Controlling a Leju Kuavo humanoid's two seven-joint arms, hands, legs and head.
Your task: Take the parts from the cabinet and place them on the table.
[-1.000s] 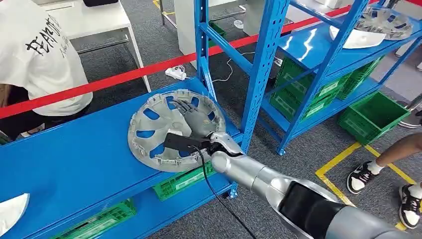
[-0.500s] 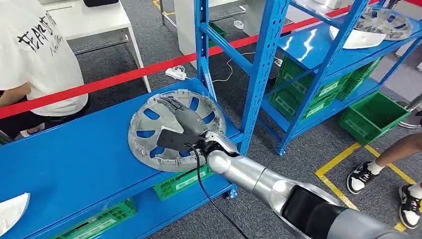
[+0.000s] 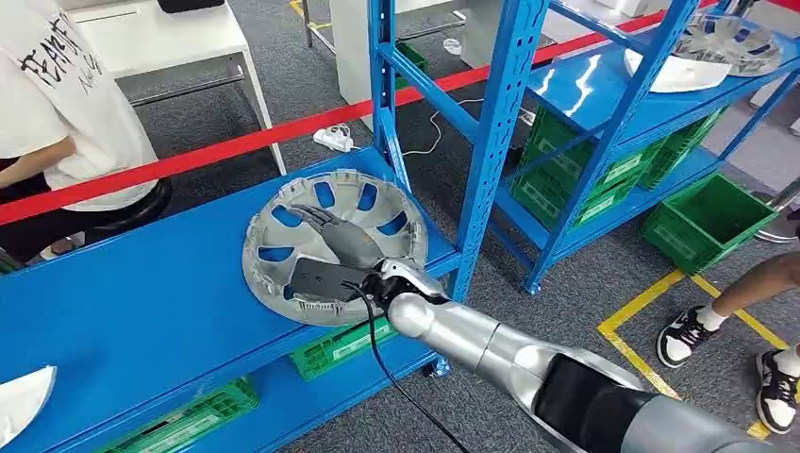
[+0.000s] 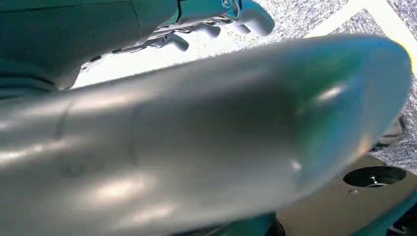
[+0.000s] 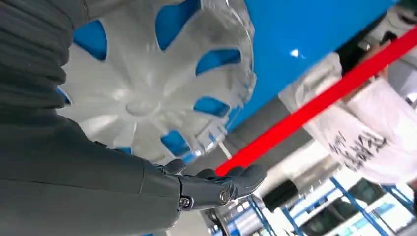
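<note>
While the silver hubcap [image 3: 332,247] lay flat on the blue shelf [image 3: 141,311] of the rack, a blue upright post [image 3: 491,142] stood just beside its rim. Green crates [image 3: 344,344] sat on the level beneath, and a red barrier tape [image 3: 236,143] ran behind, with a person in a white shirt [image 3: 66,104] beyond it. The right hand [image 3: 335,231] hovered over the hubcap's spokes, fingers extended and spread, gripping nothing. Whether the left hand [image 4: 216,19] was open or closed I cannot tell.

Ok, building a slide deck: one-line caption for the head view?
Right hand reaches over a grey hubcap lying on the blue shelf.
</note>
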